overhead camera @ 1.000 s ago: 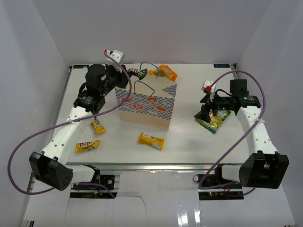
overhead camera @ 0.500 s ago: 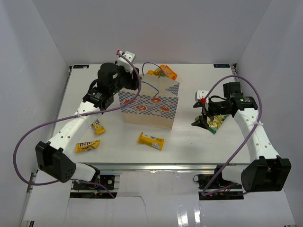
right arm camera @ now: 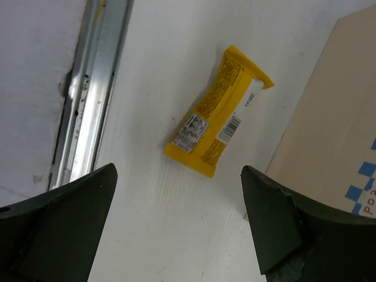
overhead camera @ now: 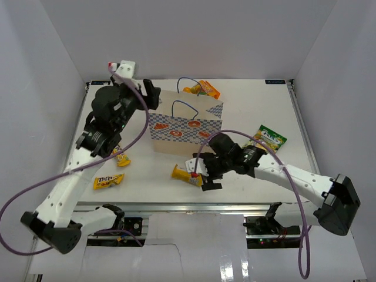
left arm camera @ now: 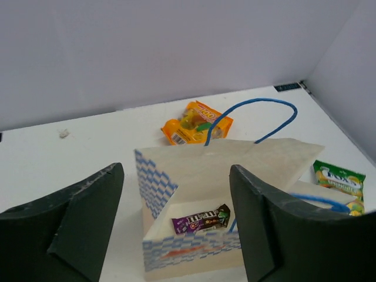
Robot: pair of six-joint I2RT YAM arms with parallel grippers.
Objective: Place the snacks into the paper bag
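The paper bag [overhead camera: 187,128] stands upright mid-table, mouth open. A purple snack packet [left arm camera: 201,220] lies on its floor. My left gripper [overhead camera: 153,96] hovers open and empty above the bag's back-left rim [left arm camera: 176,176]. My right gripper [overhead camera: 203,175] is open, low over the table in front of the bag, just short of a yellow bar [overhead camera: 185,173]; in the right wrist view the bar [right arm camera: 220,111] lies ahead of the open gripper [right arm camera: 179,194]. An orange pouch [overhead camera: 202,89] lies behind the bag and a green-yellow pouch [overhead camera: 269,138] to its right.
Two more yellow packets [overhead camera: 121,157] [overhead camera: 108,181] lie on the left of the table near the left arm. The bag's tan wall [right arm camera: 335,117] stands close to the right finger. The table's metal front rail [right arm camera: 88,100] runs in front of the bar.
My left gripper opened over the bag, the purple packet dropped inside, and the arm drew back left. My right arm swung from the green-yellow pouch to the yellow bar.
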